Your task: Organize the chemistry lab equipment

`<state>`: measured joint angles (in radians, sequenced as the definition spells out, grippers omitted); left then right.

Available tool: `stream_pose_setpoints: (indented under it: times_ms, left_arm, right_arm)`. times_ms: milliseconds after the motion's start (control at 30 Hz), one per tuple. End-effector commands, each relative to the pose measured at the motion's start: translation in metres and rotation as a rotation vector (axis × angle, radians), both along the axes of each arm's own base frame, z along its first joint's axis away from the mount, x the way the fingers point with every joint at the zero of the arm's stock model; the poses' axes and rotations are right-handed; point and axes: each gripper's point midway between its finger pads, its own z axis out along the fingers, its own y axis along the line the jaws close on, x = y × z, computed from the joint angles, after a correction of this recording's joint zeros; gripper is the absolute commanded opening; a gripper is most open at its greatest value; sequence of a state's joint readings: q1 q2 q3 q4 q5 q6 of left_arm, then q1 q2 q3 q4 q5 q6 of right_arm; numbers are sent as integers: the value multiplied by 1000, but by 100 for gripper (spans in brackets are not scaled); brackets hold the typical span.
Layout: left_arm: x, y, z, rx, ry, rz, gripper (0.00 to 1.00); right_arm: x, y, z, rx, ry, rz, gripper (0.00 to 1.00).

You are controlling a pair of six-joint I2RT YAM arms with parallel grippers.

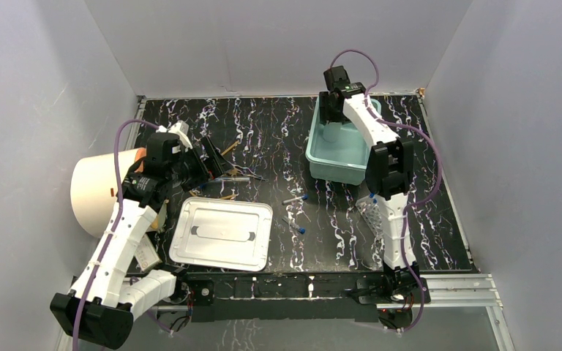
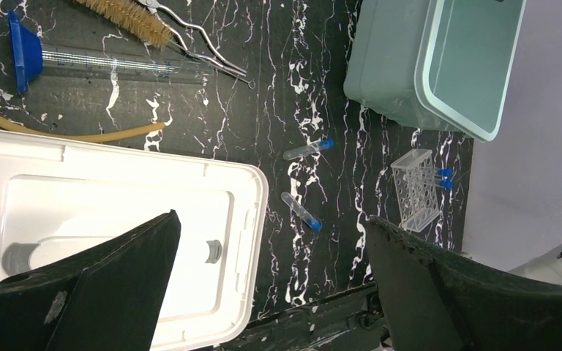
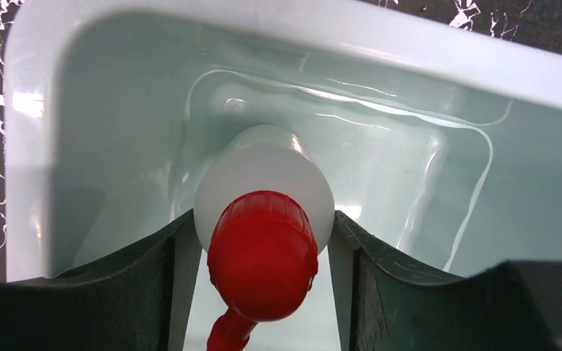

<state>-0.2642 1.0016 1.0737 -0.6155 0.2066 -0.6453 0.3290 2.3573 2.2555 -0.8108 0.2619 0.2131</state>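
Where the two arm bases sit at the bottom edge of the overhead view, a white tray point(image 1: 223, 248) lies flat on the black marbled table point(image 1: 278, 139), lower left of centre. The left gripper point(image 2: 272, 219) hangs above the tray's far left corner, its two dark fingers spread wide apart.

Right of the tray, two tiny blue-capped tubes point(image 1: 295, 198) lie on their sides near the middle of the table, close together but not touching. Further right, beside the right arm, a clear tube rack point(image 2: 416, 189) rests on the table, with more blue caps showing just beside it.

Beyond the tray, in the left middle of the frame, is a cluster of tools. Amber rubber tubing point(image 2: 66, 134) curves along the tray's far edge. Behind it lies a graduated cylinder point(image 2: 102, 62) with a blue base, then a bristle brush point(image 2: 128, 20) and a thin metal tool point(image 2: 197, 40) of bent wire. A large cream cylinder point(image 1: 99, 190) sits at the far left edge.

Farthest away, upper right of centre, stands a teal bin point(image 1: 333, 174). The right gripper point(image 3: 261, 219) reaches down into it, fingers pressed against both sides of the small white squeeze bottle point(image 3: 263, 164). The bottle's red cap faces the wrist camera and its base points at the bin floor; whether it touches cannot be told.
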Motion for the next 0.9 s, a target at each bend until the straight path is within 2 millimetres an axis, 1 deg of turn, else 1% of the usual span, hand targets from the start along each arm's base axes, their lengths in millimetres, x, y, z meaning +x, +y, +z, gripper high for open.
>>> stream_pose_setpoints:
  times_ms: [0, 100, 233, 267, 300, 433, 533, 600, 667, 767, 867]
  left_arm:
    - [-4, 0, 5, 20, -4, -31, 98]
    - [-1, 0, 10, 24, -12, -31, 98]
    - [-3, 1, 14, 19, -25, -29, 98]
    - [-4, 0, 14, 16, -28, -33, 98]
    - [-5, -1, 15, 12, -27, -38, 98]
    - [-8, -3, 19, -10, -33, -40, 98]
    - [-11, -2, 22, -18, -46, -36, 98]
    - [-13, -2, 23, -20, -51, -40, 98]
    - [-15, -2, 22, -19, -48, -42, 98]
    - [-17, -3, 17, -33, -31, -34, 98]
    - [-18, -7, 13, -55, -20, -44, 98]
  right_arm:
    - [9, 2, 23, 27, -56, -3, 66]
    - [6, 4, 39, 48, -71, -7, 74]
    - [-4, 3, 65, 75, -101, -10, 78]
    - [-7, 6, 72, 92, -111, 13, 79]
    - [-10, 8, 81, 107, -125, 36, 81]
    - [-27, 4, 108, 125, -166, 57, 86]
    - [-45, 8, 129, 174, -188, 88, 87]
    - [-64, 10, 145, 211, -197, 114, 87]
    - [-86, 16, 153, 239, -197, 143, 86]
    - [-122, 39, 160, 249, -214, 220, 84]
    - [-162, 68, 163, 239, -224, 294, 82]
